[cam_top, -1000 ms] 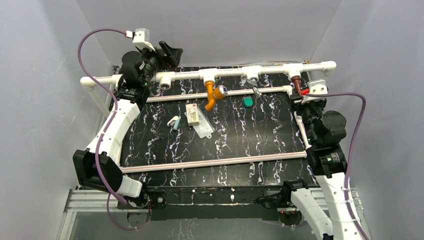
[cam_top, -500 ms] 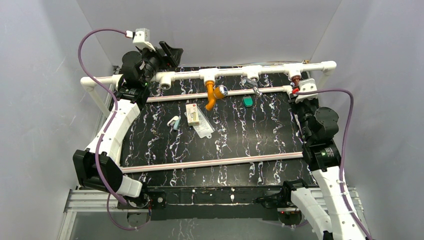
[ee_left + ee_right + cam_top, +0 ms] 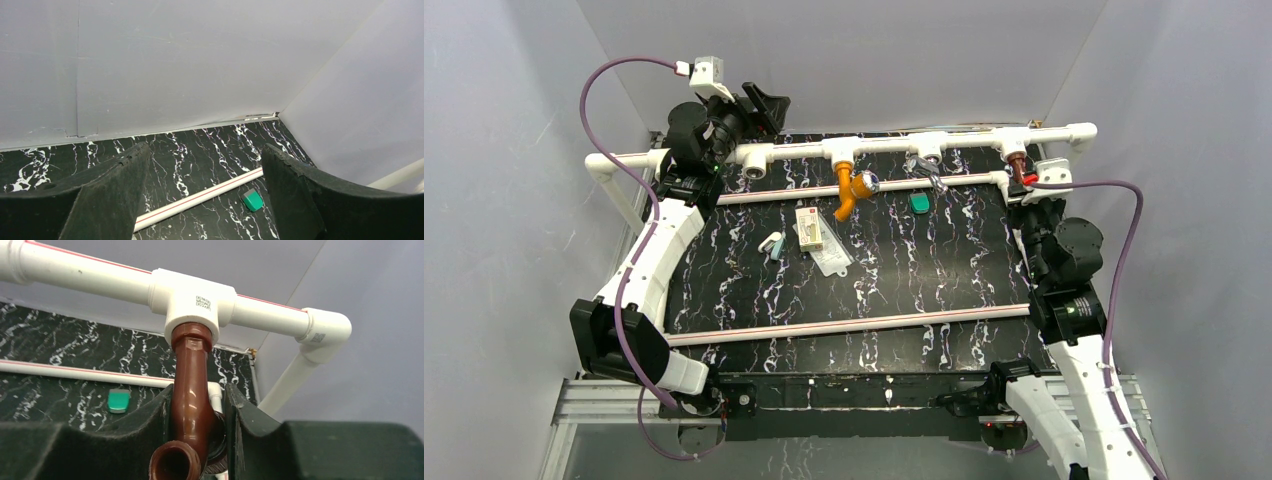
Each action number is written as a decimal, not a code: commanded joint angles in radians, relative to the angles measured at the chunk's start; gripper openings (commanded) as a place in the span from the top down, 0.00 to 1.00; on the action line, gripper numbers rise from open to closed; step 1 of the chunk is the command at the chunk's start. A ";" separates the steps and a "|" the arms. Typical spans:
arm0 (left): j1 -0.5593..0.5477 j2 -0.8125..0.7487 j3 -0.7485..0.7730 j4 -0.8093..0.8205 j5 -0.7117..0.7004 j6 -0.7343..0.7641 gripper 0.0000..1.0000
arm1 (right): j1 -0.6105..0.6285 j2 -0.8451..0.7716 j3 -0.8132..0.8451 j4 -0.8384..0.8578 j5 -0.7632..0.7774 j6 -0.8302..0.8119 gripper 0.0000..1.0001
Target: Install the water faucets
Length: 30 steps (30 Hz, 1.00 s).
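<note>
The dark reddish-brown faucet (image 3: 192,385) hangs with its threaded end in the white tee fitting (image 3: 192,302) of the back pipe, spout mouth toward the camera. My right gripper (image 3: 197,412) is shut on its body, one finger on each side. From above, this faucet (image 3: 1017,167) is at the far right, with the right gripper (image 3: 1027,188) just below it. The orange faucet (image 3: 850,187) hangs from another tee (image 3: 839,150) near the middle. My left gripper (image 3: 764,105) is open and empty, raised above the pipe's far left end; its wide-apart fingers show in the left wrist view (image 3: 205,150).
A green block (image 3: 919,202) lies on the black marble table, also in the left wrist view (image 3: 253,200). A silvery fitting (image 3: 927,166) hangs at a third tee. A small box (image 3: 808,227), a clear bag (image 3: 832,255) and a small white piece (image 3: 771,243) lie mid-table. White pipes (image 3: 854,323) frame the board.
My right wrist has swung back and forth around the reddish-brown faucet while staying on it, and the right elbow shifted left. The left arm has not moved.
</note>
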 commanded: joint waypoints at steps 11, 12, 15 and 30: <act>0.007 0.151 -0.133 -0.344 0.004 0.008 0.21 | -0.001 0.001 0.029 0.037 -0.025 0.469 0.99; 0.006 0.151 -0.133 -0.344 0.005 0.008 0.21 | -0.001 0.000 0.032 0.029 -0.033 0.460 0.99; 0.006 0.149 -0.133 -0.345 0.005 0.008 0.21 | 0.000 -0.002 0.042 -0.017 -0.047 0.434 0.99; 0.007 0.138 -0.136 -0.341 -0.001 0.010 0.21 | -0.002 -0.038 0.188 -0.181 -0.032 0.404 0.33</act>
